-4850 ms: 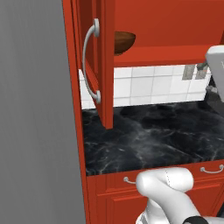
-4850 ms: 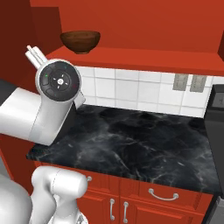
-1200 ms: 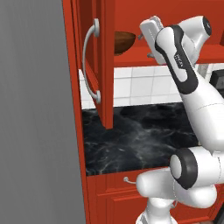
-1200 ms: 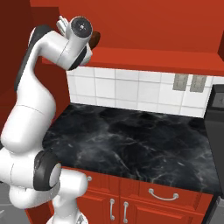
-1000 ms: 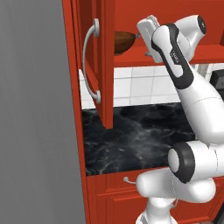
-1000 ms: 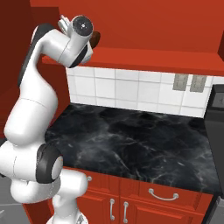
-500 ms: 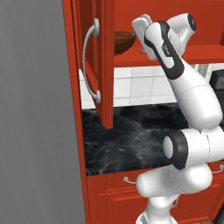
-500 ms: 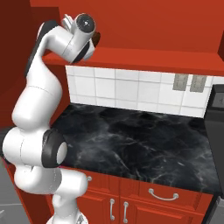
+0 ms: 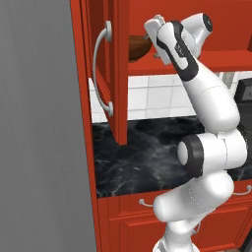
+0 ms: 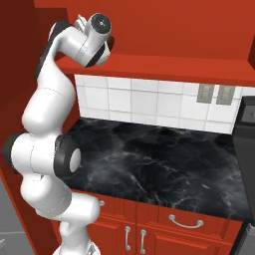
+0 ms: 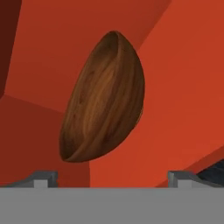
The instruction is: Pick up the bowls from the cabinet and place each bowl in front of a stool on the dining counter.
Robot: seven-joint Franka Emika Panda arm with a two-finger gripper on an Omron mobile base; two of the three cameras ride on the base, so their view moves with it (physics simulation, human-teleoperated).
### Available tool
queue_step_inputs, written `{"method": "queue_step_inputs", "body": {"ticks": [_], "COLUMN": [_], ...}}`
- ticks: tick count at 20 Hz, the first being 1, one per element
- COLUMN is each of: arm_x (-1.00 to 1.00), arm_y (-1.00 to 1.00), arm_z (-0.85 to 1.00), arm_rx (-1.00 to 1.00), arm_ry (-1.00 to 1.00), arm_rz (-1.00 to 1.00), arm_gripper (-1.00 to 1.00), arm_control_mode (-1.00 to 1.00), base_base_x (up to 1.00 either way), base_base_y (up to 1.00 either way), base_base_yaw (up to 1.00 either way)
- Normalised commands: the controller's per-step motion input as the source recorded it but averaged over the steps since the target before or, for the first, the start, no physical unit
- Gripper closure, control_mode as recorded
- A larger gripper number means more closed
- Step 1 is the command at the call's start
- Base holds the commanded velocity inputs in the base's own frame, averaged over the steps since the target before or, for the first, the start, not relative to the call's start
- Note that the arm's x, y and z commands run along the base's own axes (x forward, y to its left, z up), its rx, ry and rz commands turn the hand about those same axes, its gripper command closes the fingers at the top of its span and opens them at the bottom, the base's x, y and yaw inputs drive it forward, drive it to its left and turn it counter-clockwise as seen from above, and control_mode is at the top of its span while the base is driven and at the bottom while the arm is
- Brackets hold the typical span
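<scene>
While the white arm reaches up from the base to the red wall cabinet [image 9: 101,59], its gripper [image 9: 153,25] sits at the open front of the cabinet, just beside the reddish-brown bowl [image 9: 138,47] that rests on the cabinet's red shelf [image 9: 197,64]. Seen from the left base camera, the bowl lies at the near left end of that shelf, partly hidden by the edge of the cabinet door, which stands swung open with its long curved white handle [image 9: 101,74] facing outward. The hand camera looks straight at the bowl [image 11: 105,100]: its glossy brown outside, streaked like wood grain, is turned toward the lens, and it appears tilted because the hand is rolled. The two dark fingertips [image 11: 41,177] stand far apart at the bottom of that view, one on each side below the bowl, with nothing between them; the jaws are spread wide and have hold of nothing, and the bowl is not yet touched by either finger as far as can be told. From the right base camera the wrist of the arm [image 10: 94,40] is raised against the underside and front of the cabinet, and the bowl itself is covered by the hand. Below the cabinet runs a white tiled wall [image 10: 144,102], and under that a black marble-veined worktop [image 10: 149,159] over red drawers [image 10: 184,221] with small curved handles. To the left of the cabinet stands a plain grey panel [image 9: 39,147].
</scene>
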Motion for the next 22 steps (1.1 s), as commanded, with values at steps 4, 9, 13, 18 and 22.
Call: {"method": "queue_step_inputs", "body": {"ticks": [4,9,13,18,22], "arm_x": [0.35,0.27,0.27,0.23,0.25], "arm_y": [0.11,0.05,0.04,0.00,0.00], "arm_z": [-0.01,-0.06,-0.08,-0.12,-0.05], "arm_rx": [0.00,0.00,0.00,0.00,0.00], "arm_ry": [0.05,0.05,0.04,0.03,0.03], "arm_rz": [0.00,0.00,0.00,0.00,0.00], "arm_gripper": [-1.00,-1.00,-1.00,-1.00,-1.00], "arm_control_mode": [-1.00,-1.00,-1.00,-1.00,-1.00], "base_base_x": [0.00,0.00,0.00,0.00,0.00], "base_base_y": [0.00,0.00,0.00,0.00,0.00], "base_base_yaw": [0.00,0.00,0.00,0.00,0.00]}}
